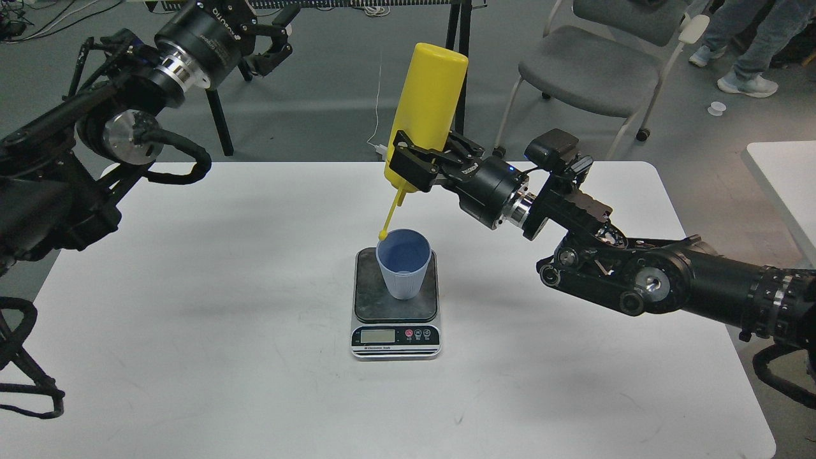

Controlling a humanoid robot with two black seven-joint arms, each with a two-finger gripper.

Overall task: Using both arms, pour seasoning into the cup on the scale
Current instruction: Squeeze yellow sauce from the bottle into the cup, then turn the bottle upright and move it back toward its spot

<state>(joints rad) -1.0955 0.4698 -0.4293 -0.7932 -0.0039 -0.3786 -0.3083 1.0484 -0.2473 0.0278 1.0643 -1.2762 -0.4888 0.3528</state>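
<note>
The light-blue cup (pixel 403 262) stands upright on the dark platform of the scale (pixel 368 299), mid table. My right gripper (pixel 417 167) is shut on the yellow seasoning bottle (pixel 428 102), which is turned upside down, nozzle end low, just above and behind the cup. Its tethered cap strap (pixel 390 217) hangs down to the cup's far left rim. The nozzle tip shows below the fingers. My left gripper (pixel 275 35) is raised at the far left, beyond the table's back edge, fingers spread and empty.
The white table (pixel 223 357) carries only the scale and cup. Behind it stand black table legs (pixel 460 38) and a grey chair (pixel 590 70). A person's feet (pixel 746 83) show at top right. Another white table edge (pixel 787 185) is at right.
</note>
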